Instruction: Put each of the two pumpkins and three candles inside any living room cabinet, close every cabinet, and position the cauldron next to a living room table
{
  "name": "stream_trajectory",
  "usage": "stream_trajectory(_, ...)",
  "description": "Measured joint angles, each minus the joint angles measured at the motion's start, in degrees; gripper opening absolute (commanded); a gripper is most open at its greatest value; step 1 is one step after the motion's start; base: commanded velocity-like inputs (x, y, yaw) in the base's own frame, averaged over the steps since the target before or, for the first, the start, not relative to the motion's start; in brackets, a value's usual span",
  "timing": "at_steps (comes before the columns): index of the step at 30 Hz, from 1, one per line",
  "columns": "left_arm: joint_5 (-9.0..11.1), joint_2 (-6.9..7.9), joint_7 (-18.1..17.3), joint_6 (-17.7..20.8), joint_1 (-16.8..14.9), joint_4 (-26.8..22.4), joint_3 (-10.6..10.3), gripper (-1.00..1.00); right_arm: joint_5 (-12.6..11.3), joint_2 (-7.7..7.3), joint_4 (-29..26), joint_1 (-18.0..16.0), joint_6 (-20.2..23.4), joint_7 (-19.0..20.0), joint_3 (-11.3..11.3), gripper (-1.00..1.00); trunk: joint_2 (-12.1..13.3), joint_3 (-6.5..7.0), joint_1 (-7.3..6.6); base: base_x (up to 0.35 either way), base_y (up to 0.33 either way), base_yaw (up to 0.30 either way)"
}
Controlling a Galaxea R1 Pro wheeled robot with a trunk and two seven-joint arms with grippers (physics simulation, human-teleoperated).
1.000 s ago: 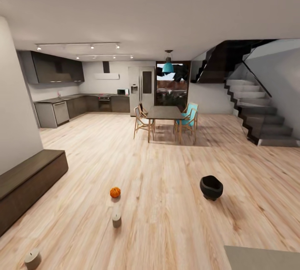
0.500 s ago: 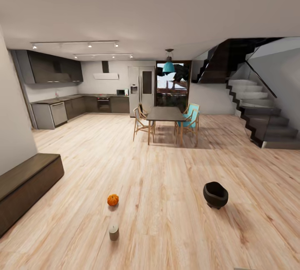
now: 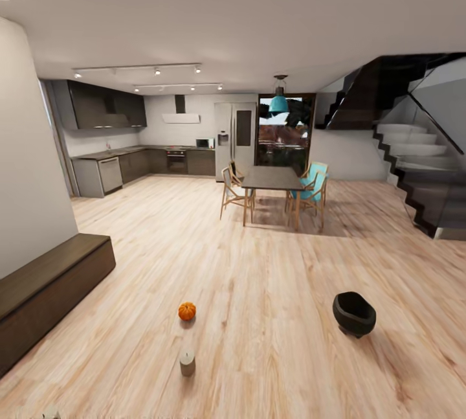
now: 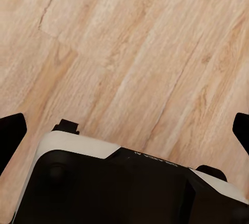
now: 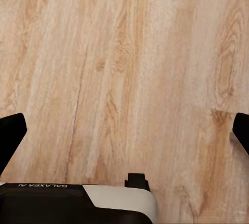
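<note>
Pale plank flooring runs back to a kitchen. Search step, I judge: pumpkin (image 3: 187,310) at 7 o'clock, candle (image 3: 187,362) nearer, cauldron (image 3: 354,313) at 4, cabinet (image 3: 52,283) at 9. Both grippers hang spread and empty; next, approach the pumpkin.

Mirrored "GALAXEA AI" on the robot's base (image 5: 78,203).

Open-plan room, wood floor (image 3: 259,315). One orange pumpkin (image 3: 187,311) sits on the floor; a grey-brown candle (image 3: 188,362) stands near it, closer to the viewer. Black cauldron (image 3: 354,313) well apart to the right. Dark cabinet (image 3: 45,293) along left wall, closed. Dining table (image 3: 272,179) with chairs beyond.
</note>
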Motion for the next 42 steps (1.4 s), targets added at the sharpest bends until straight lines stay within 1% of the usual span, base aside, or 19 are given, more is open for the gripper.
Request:
stream_trajectory(24, 0.0, -0.01, 0.0, 0.0, 0.0, 0.0, 0.0, 1.0, 0.0, 0.0, 0.0, 0.0, -0.1, 0.0, 0.0, 1.0, 0.0, 0.0, 0.0, 0.001, 0.0, 0.286)
stream_trajectory(32, 0.0, 0.0, 0.0, 0.0, 0.0, 0.0, 0.0, 1.0, 0.0, 0.0, 0.0, 0.0, -0.1, 0.0, 0.0, 1.0, 0.0, 0.0, 0.0, 0.019, 0.0, 0.09)
stream_trajectory(37, 0.1, 0.0, 0.0, 0.0, 0.0, 0.3, 0.0, 1.0, 0.0, 0.0, 0.0, 0.0, -0.1, 0.0, 0.0, 1.0, 0.0, -0.02, -0.03, 0.277, 0.0, 0.035)
stream_trajectory(42, 0.1, 0.0, 0.0, 0.0, 0.0, 1.2, 0.1, 1.0, 0.0, 0.0, 0.0, 0.0, -0.1, 0.0, 0.0, 1.0, 0.0, -0.21, -0.03, 0.319, 0.0, 0.154)
